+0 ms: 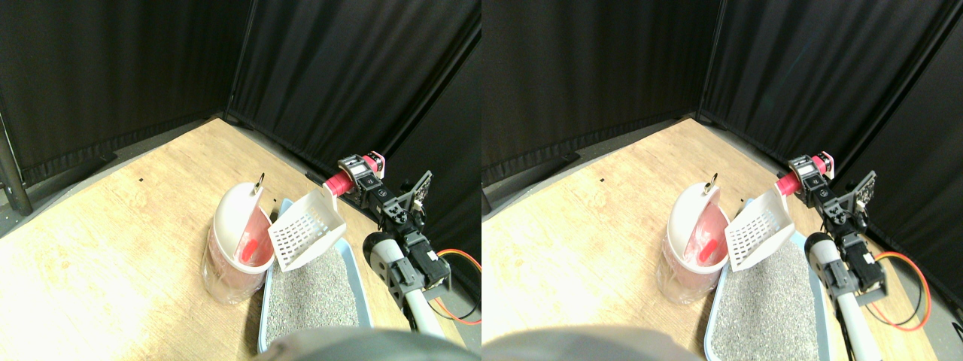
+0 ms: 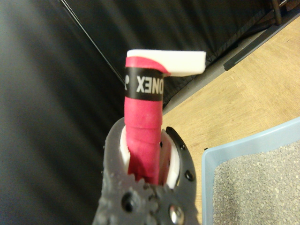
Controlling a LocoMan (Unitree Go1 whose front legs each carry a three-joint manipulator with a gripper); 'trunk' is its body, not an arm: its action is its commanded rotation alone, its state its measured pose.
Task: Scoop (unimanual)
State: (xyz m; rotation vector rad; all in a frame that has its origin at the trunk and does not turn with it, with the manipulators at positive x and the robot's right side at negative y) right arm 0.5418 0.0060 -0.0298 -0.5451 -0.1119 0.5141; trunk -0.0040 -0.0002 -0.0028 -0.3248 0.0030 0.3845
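Here the right gripper [image 1: 359, 183] clamps the red-wrapped handle [image 2: 143, 136] of the white slotted plastic scoop [image 1: 307, 230], tipped over the white round bin [image 1: 239, 248] left of the blue litter tray [image 1: 353, 259], likely to drop the red piece [image 1: 249, 246] there.

wood floor [image 1: 135, 226], litter tray [image 1: 361, 282], white bin [image 1: 229, 256]

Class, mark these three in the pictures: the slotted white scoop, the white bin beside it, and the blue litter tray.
slotted white scoop [image 1: 302, 235]: stereo pair view, slotted face.
white bin [image 1: 235, 210]: stereo pair view, raised lid.
blue litter tray [image 2: 234, 151]: wrist view, rim.
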